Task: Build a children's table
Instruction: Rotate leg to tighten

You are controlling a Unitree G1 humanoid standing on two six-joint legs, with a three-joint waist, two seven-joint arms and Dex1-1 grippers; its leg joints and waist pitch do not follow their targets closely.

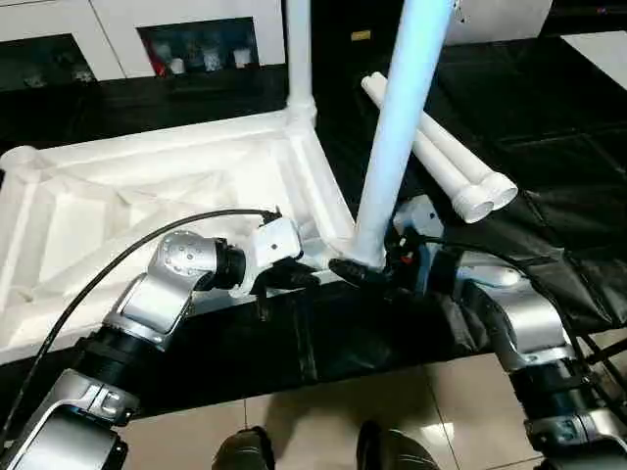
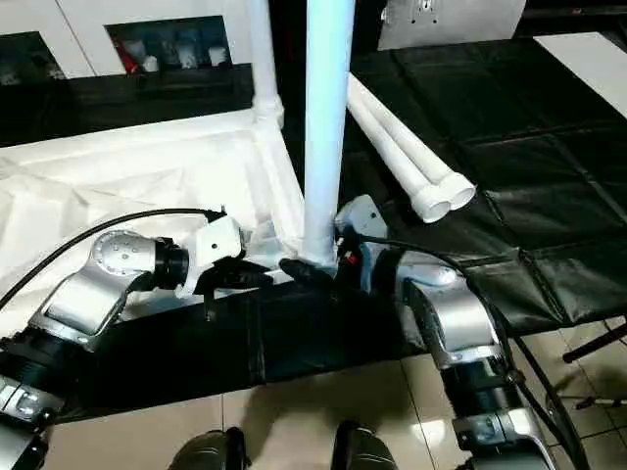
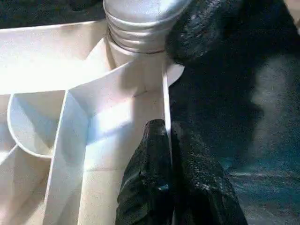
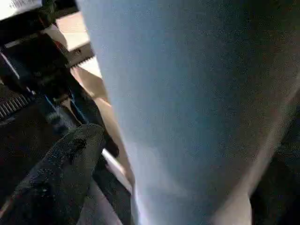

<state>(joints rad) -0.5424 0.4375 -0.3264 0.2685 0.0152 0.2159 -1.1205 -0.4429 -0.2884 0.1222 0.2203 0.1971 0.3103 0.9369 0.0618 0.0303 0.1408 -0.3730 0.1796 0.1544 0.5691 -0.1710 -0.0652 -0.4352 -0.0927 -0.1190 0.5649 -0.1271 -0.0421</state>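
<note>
The children's table's white top (image 1: 147,196) lies upside down on the black mat, ribs showing. One white leg (image 1: 299,59) stands in the far corner socket. A second leg (image 1: 402,127) stands in the near corner socket (image 3: 136,51). My left gripper (image 1: 284,279) is shut on the top's thin rim wall (image 3: 166,93) just beside that socket. My right gripper (image 1: 372,266) is open around the base of the near leg. One black finger (image 4: 65,173) stands a little apart from the leg (image 4: 197,117); the other is hidden behind it.
Two loose white legs (image 1: 460,166) lie side by side on the black mat (image 1: 549,147) to the right of the top. The workbench's front edge (image 1: 323,382) runs just below my grippers, with tiled floor beneath. White cabinets (image 1: 196,39) stand at the back.
</note>
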